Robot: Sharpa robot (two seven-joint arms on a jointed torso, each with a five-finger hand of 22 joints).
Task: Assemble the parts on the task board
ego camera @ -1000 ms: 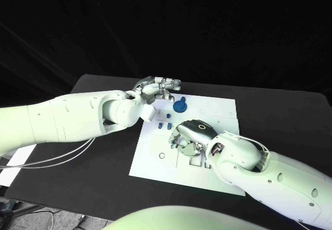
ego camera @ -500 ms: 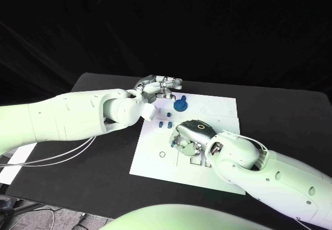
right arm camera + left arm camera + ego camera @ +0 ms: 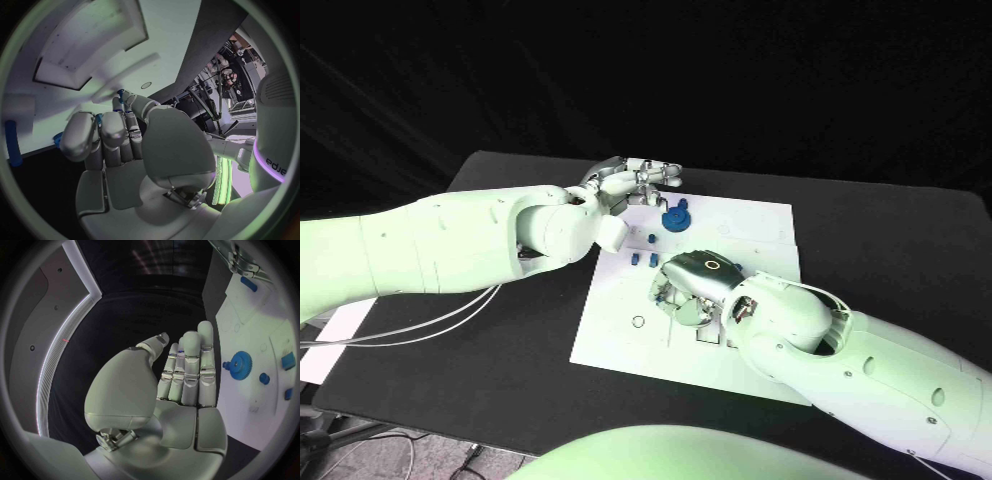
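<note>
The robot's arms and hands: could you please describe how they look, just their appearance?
Both arms are smooth, rounded white shells. The left hand and right hand are silver metal with segmented fingers. The back of the right hand carries a yellow round ring mark, and thin pale cables trail under the left arm.

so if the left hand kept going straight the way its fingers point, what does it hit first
Probably nothing: the left hand points along the task board edge, over black table. The blue gear lies beside its fingertips, not ahead, though depth is unclear.
</note>
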